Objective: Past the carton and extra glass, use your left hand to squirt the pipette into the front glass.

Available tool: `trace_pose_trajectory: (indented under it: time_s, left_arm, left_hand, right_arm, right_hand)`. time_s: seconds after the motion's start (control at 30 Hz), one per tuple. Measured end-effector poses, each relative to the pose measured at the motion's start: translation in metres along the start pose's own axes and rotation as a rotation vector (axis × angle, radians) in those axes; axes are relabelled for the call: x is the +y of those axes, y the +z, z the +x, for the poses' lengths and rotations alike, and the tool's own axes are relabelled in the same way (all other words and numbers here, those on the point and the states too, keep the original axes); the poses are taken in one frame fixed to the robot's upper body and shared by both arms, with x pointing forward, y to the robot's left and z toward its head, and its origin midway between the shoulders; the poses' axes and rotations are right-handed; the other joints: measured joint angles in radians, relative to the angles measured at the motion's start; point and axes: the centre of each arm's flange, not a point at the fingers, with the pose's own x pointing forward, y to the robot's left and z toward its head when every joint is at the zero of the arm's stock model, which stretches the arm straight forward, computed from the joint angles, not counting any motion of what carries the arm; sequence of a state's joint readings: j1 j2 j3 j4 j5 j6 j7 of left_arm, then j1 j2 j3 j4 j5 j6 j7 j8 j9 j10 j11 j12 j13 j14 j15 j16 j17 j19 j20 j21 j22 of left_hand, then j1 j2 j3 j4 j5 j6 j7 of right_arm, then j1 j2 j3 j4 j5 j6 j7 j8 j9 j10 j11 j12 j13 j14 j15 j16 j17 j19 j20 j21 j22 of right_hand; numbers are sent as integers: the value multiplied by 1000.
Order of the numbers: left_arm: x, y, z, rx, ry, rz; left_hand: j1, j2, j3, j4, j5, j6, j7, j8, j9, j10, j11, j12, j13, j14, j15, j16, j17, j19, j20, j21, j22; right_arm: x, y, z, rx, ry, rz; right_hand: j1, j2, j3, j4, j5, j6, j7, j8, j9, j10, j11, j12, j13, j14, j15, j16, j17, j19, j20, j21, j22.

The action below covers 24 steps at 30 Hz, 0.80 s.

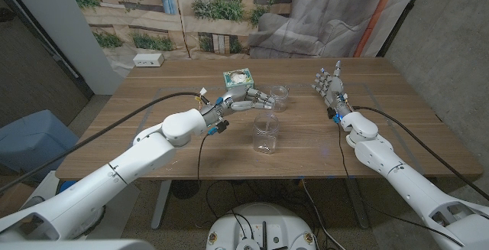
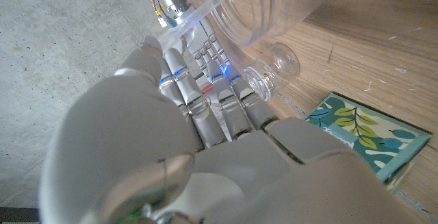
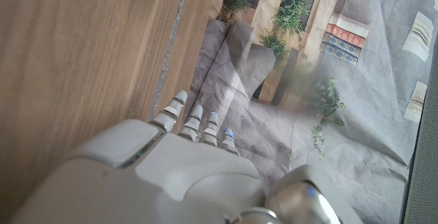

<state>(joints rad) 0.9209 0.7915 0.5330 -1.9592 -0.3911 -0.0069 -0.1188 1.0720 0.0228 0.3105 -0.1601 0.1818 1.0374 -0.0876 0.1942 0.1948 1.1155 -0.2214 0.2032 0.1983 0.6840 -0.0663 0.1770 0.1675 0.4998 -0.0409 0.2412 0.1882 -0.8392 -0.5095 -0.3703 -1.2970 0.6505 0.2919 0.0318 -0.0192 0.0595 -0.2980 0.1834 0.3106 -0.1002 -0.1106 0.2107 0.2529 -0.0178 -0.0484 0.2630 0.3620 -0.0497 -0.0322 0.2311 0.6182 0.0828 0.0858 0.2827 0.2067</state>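
Wooden bench (image 1: 153, 120) in front of a printed backdrop of shelves and greenery, with a bare concrete wall on the right. The carton (image 1: 238, 82) sits toward the far middle, the extra glass (image 1: 280, 97) just to its right, and the front glass (image 1: 267, 134) stands nearer the robot, apart from both.

The left hand (image 1: 248, 99) reaches in front of the carton and the extra glass, so it's over the front glass rather than back among the distractors. In the left wrist view the fingers (image 2: 205, 104) run out straight and close together toward a clear glass rim, and the pipette (image 2: 270, 70) lies by the fingertips. Honestly can't tell if it's pinched or just lying against them.

The right hand (image 1: 330, 86) stands upright at the far right, fingers apart and holding nothing, well away from the glasses. My guess is it's parked there to stay out of the left arm's way.
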Motion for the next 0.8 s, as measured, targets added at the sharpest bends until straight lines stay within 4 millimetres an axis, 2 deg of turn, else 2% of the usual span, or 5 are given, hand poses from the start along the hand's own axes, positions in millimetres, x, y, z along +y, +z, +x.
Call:
trace_pose_trajectory:
  time_s: [0.5,0.8]
  left_arm:
    - [5,2,-2,-9,7,0]
    - [7,12,-1,-35,4,1]
  left_hand:
    - [-11,0,0,0,0,0,0,0,-1,-9,-2,0,0,0,0,0,3,0,0,0,0]
    - [-11,0,-7,1,0,0,0,0,-4,-9,-2,0,0,0,0,0,3,0,0,0,-2]
  right_arm:
    - [0,0,0,0,-1,-1]
    - [0,0,0,0,0,0]
  right_hand:
    - [0,0,0,0,0,0,0,0,0,0,0,0,0,0,0,0,0,0,0,0,0]
    - [0,0,0,0,0,0,0,0,0,0,0,0,0,0,0,0,0,0,0,0,0]
